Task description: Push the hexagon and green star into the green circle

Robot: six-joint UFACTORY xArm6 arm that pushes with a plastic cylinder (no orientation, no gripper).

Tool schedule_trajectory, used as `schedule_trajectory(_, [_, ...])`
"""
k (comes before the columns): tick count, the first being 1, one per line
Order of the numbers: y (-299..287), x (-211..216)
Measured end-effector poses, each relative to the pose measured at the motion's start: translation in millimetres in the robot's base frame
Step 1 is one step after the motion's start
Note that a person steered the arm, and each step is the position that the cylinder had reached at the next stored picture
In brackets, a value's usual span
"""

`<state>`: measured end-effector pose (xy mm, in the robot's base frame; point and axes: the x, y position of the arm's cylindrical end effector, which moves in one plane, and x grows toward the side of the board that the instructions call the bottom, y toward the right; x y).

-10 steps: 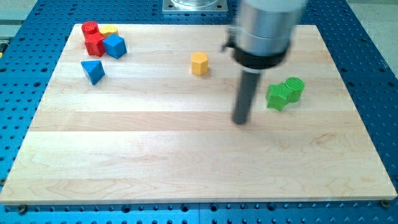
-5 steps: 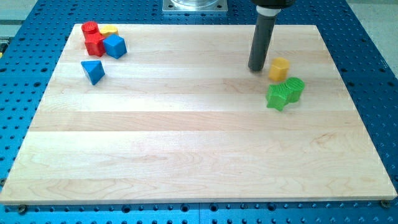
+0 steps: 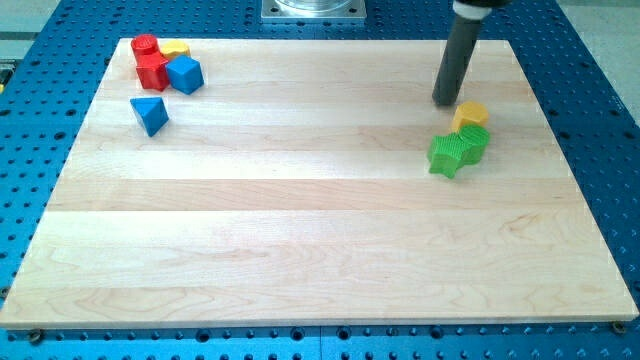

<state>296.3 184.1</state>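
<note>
The yellow hexagon [image 3: 471, 115] sits at the view's right, touching the top of the green circle [image 3: 476, 141]. The green star [image 3: 448, 155] lies against the circle's lower left side. My tip [image 3: 445, 103] is just to the upper left of the hexagon, close to it, and above the green star.
At the view's top left stands a cluster: a red cylinder [image 3: 146, 46], a red block [image 3: 153, 71], a yellow block [image 3: 176, 49] and a blue cube [image 3: 185, 74]. A blue triangle [image 3: 150, 113] lies just below them. The wooden board [image 3: 300, 250] lies on a blue perforated table.
The yellow hexagon has gone from the board's upper middle to the right and down onto the green circle. My tip swept from mid-board up and right behind it.
</note>
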Motion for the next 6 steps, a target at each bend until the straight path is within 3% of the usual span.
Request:
schedule_trajectory(1, [36.1, 16.8])
schedule_trajectory(2, [-5.4, 38.6])
schedule_trajectory(3, [-77.3, 38.0])
schedule_trajectory(5, [-362.7, 160.3])
schedule_trajectory(6, [-394.2, 92.3])
